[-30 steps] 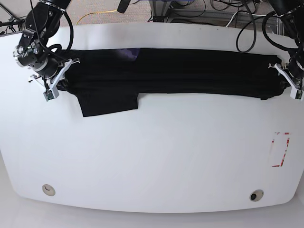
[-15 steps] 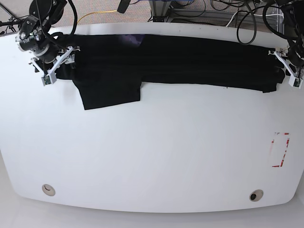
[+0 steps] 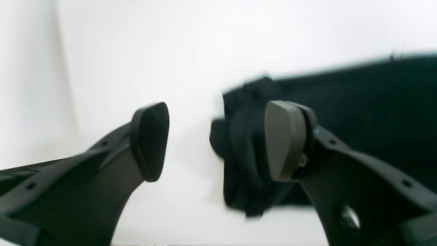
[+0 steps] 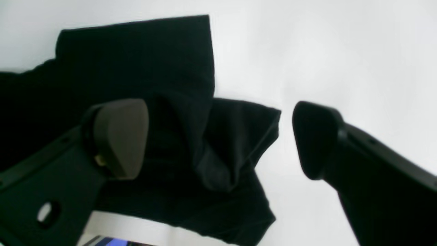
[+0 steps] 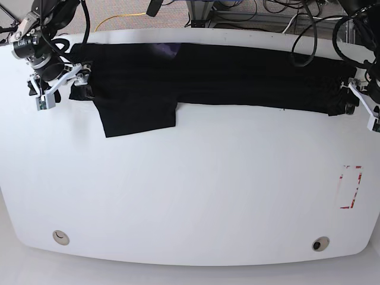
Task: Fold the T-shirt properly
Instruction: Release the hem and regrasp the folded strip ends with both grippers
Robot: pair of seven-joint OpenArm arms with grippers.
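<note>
Since a moment ago both my pincers have let go of the shirt's ends. The T-shirt (image 5: 202, 77) lies stretched in a long band across the far counter (image 5: 190, 196), ready for its next fold. My left pincer (image 3: 218, 140) and right pincer (image 4: 218, 136) gape released; only the wrist views show bunched cloth between them.

The T-shirt (image 5: 214, 77) is looking like soft matt black cloth, bunching into floppy wrinkles at the ends. The table (image 5: 190, 196) is showing a smooth white top with a slight sheen. The left gripper (image 3: 218, 140) fingers (image 3: 150, 140) are looking like matt dark plastic, pads smooth.
</note>
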